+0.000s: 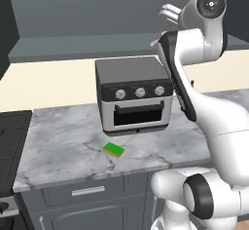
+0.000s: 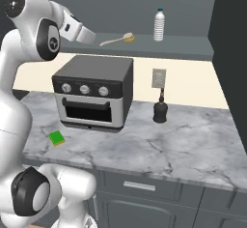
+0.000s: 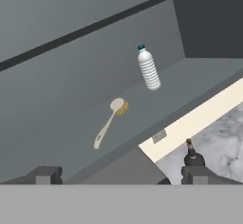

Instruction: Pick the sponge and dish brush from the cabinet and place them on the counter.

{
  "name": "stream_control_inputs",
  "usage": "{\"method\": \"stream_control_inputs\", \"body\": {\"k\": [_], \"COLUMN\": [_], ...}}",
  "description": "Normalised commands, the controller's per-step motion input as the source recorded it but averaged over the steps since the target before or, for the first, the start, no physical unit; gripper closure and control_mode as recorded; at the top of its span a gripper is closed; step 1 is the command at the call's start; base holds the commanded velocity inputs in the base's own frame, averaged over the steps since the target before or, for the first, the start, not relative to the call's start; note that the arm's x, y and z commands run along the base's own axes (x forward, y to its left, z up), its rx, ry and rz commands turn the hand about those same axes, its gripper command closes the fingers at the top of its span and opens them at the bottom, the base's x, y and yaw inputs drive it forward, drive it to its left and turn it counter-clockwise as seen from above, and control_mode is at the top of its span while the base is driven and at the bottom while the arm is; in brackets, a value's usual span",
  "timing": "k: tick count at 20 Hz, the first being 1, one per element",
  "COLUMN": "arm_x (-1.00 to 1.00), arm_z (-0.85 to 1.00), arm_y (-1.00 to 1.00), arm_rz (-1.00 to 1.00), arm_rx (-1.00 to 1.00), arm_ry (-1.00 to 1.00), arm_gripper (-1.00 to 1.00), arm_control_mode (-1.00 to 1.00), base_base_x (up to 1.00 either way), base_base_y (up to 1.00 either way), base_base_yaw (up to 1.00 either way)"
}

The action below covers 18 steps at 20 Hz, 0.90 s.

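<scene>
The green-and-yellow sponge point(image 1: 113, 149) point(image 2: 57, 138) lies flat on the marbled counter point(image 2: 183, 140), in front of the toaster oven. The dish brush point(image 2: 118, 39) point(image 3: 110, 122) lies on the grey inner shelf of the open cabinet point(image 2: 188, 46), its tan head pointing toward the bottle. My gripper point(image 3: 122, 175) point(image 2: 90, 36) hangs in the air just short of the shelf edge, a little left of the brush handle. It is open, the fingertips point(image 3: 45, 174) stand wide apart, and nothing is between them.
A white plastic bottle point(image 2: 159, 25) stands upright on the shelf right of the brush. The toaster oven point(image 2: 94, 94) sits on the counter below the gripper. A black soap dispenser point(image 2: 160, 111) stands by the wall, and a dark cabinet door point(image 2: 229, 53) stands at the right. The black stovetop point(image 1: 9, 146) lies at far left.
</scene>
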Motion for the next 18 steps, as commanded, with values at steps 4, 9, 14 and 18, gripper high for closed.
{"method": "stream_control_inputs", "body": {"k": [4,9,14,18], "arm_x": [0.1,0.25,0.33,0.37], "arm_z": [-0.14,-0.19,-0.15,-0.08], "arm_y": [0.0,0.0,0.0,0.0], "arm_rz": [0.0,0.0,0.0,0.0], "arm_rx": [-0.02,-0.03,-0.01,0.0], "arm_ry": [0.02,0.04,0.03,0.02], "arm_gripper": [-1.0,-1.0,-1.0,-1.0], "arm_control_mode": [-1.0,-1.0,-1.0,-1.0], "base_base_x": [0.0,0.0,0.0,0.0], "base_base_y": [0.0,0.0,0.0,0.0], "base_base_yaw": [0.0,0.0,0.0,0.0]}}
